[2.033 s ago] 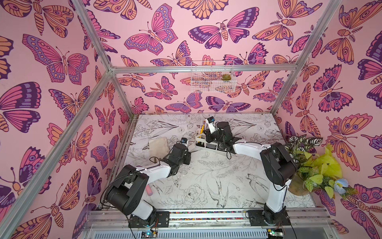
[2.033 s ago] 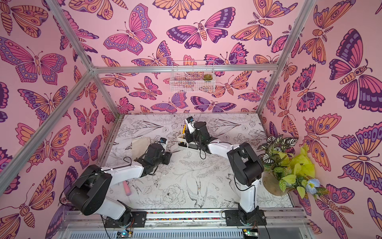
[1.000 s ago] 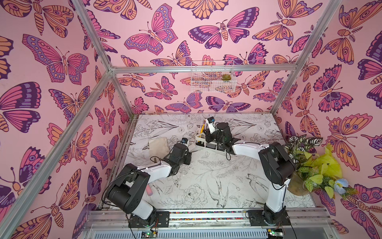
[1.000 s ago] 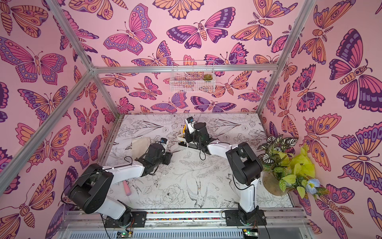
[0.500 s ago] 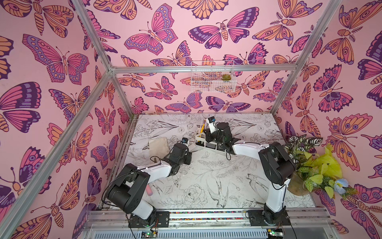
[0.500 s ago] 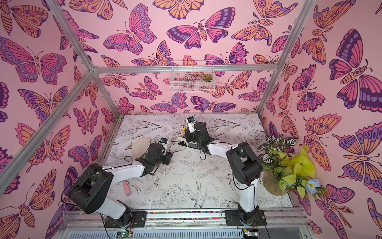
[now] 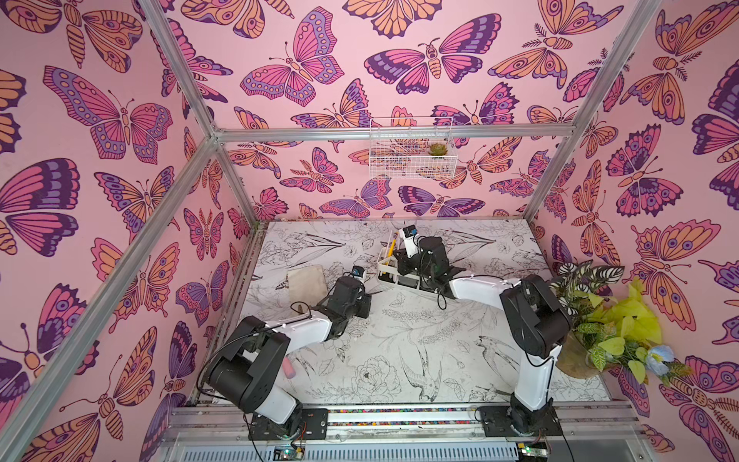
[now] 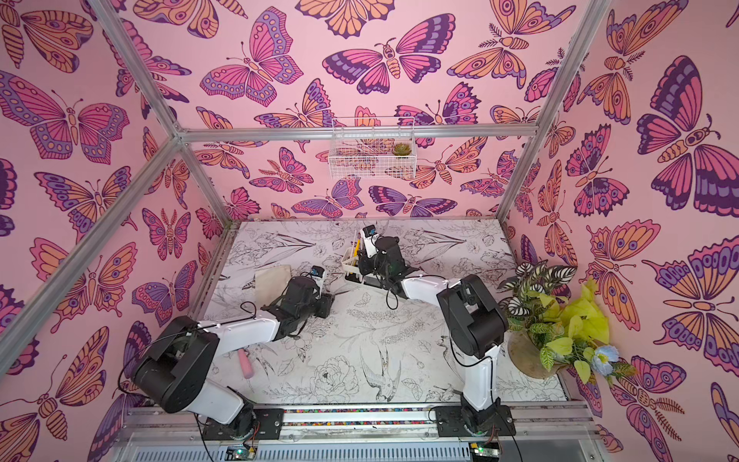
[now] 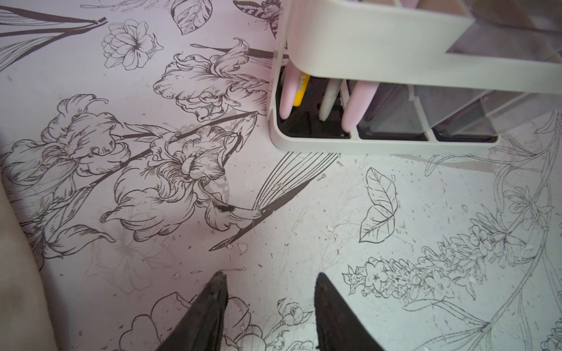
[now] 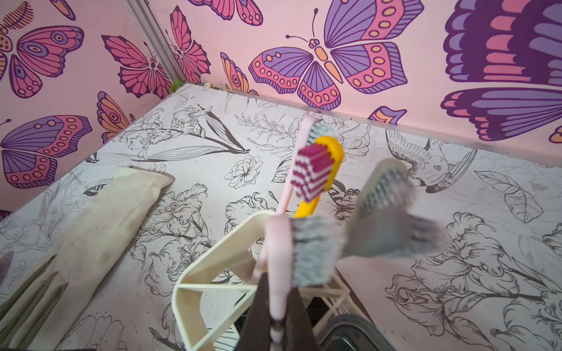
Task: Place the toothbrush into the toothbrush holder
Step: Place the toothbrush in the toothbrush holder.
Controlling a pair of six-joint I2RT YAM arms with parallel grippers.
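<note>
Checking the grip first, Ben: what has the right end effector point(image 10: 278, 307) got?

Its jaws are clamped on the pink handle of the toothbrush point(image 10: 275, 267), Ana, bristle head up, right over the divided slot end of the toothbrush holder point(image 10: 209, 282). From the left wrist, two pink handle ends, a yellow one and a grey one reach down to the base of the holder point(image 9: 365, 45), so I judge ours is seated or nearly so.

So what does letting go call for?

Open only once the handle tip rests on the base; dropped from higher it could bounce or tip out. Part the jaws slowly, then lift straight up along the handle. The yellow toothbrush point(image 10: 334, 152) and the blurred grey toothbrush point(image 10: 386, 185) lean close by, and a sideways retreat would likely rake them or drag the light holder across the worktop point(image 9: 304, 212).

And the left end effector point(image 9: 270, 288)?

Jaws apart, empty, over the worktop near the holder without touching it. It could steady the rim if the holder shifts; otherwise leave it there.
</note>
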